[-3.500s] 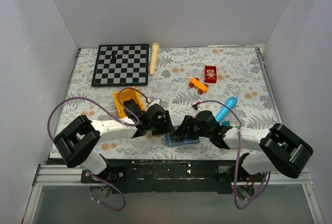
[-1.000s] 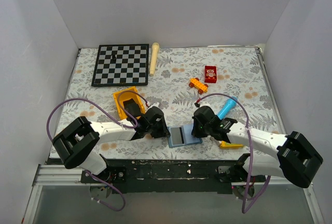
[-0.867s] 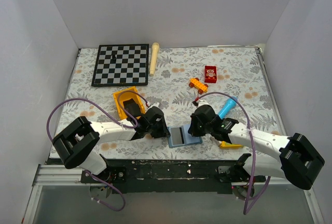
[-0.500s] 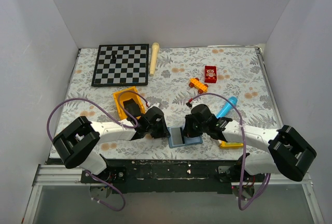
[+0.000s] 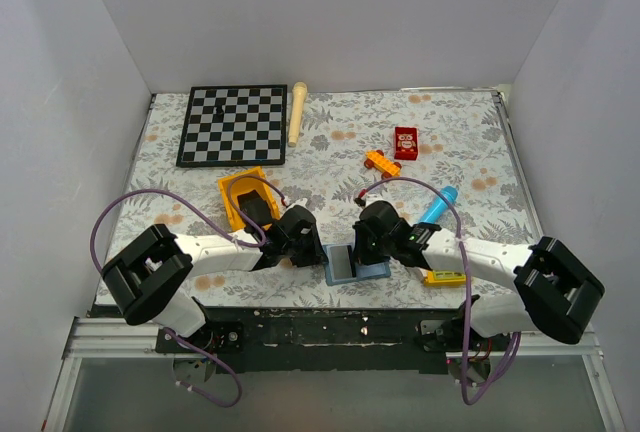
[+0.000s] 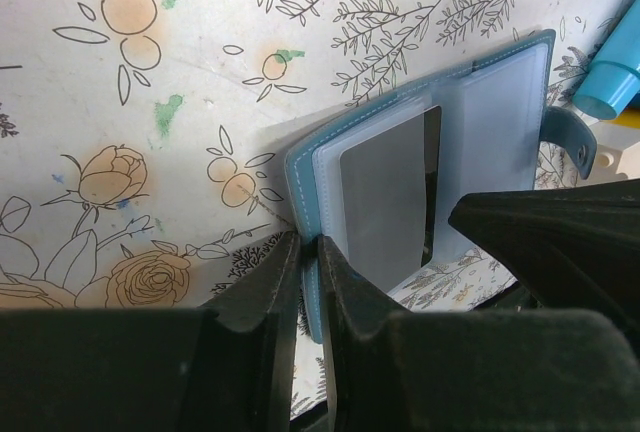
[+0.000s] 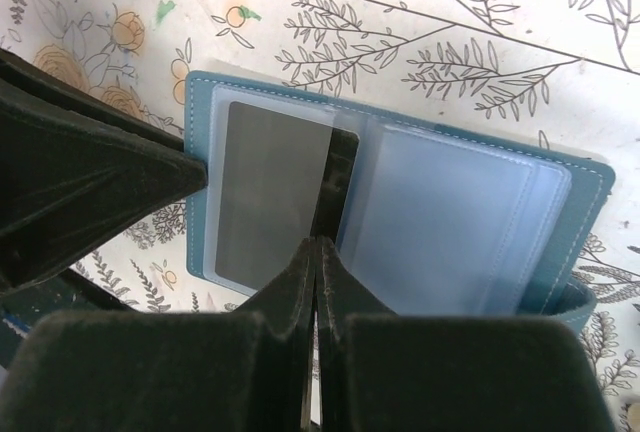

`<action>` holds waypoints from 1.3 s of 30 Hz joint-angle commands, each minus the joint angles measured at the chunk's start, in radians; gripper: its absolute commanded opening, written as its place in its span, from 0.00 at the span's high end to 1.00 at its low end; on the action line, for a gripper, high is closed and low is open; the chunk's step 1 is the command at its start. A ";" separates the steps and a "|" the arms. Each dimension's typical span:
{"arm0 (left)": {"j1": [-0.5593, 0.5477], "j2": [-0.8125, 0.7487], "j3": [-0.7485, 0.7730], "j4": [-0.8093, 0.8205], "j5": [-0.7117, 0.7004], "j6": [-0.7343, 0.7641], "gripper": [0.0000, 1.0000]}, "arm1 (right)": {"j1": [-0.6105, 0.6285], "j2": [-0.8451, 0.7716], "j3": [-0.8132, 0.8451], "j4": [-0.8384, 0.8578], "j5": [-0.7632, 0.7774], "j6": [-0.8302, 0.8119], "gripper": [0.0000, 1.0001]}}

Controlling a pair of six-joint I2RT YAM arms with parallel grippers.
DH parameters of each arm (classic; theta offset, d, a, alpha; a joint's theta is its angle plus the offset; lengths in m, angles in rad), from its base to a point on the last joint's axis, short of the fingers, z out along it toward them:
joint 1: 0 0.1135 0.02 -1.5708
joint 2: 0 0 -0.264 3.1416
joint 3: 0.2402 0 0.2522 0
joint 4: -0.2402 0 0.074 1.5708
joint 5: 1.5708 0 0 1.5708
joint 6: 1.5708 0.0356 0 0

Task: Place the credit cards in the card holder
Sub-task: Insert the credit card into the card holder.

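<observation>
Moved since a second ago: right gripper [image 7: 317, 245], in from the 3 o'clock side of the card holder [image 7: 455, 222] to stand over its open pages; left arm and holder unchanged.

Item 1, left gripper [image 6: 308, 244]. Fingers squeezed onto the holder's cover edge at 9 o'clock in the top view. Purpose, by judgement: pins the book-style cover flat and open so it cannot slide or fold while the other arm works.

Item 2, yellow tray [image 5: 232, 190], at 10 o'clock from the holder, well apart. Dark flat thing [image 5: 258, 212] inside; possibly the second card, cannot tell.

Item 3, card holder. Lies open on the floral table [image 5: 460, 142] at its 6 o'clock edge, between the two grippers, clear sleeves facing up.

Item 4, credit card [image 6: 385, 202]. Mostly inside the left sleeve and grey through the plastic, with a dark strip of its 3 o'clock edge bare.

Item 5, right gripper. Fingers pressed together, tips at that bare edge. Whether they pinch the card or only butt against it cannot be told. Likely purpose: nudging the card fully home toward 9 o'clock, against the left gripper's hold.

Item 6, blue tube toy [image 5: 437, 207], at 2 o'clock from the holder, not involved.
</observation>
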 commanded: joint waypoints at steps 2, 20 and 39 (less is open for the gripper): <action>-0.004 -0.008 0.009 0.004 -0.001 0.012 0.90 | 0.015 0.023 0.058 -0.072 0.077 0.003 0.99; -0.004 -0.008 0.008 0.001 0.002 0.012 1.00 | 0.049 0.109 0.063 -0.024 0.032 0.018 0.99; -0.006 -0.017 0.015 -0.019 -0.013 0.015 1.00 | 0.048 -0.081 -0.003 0.132 -0.010 -0.039 0.99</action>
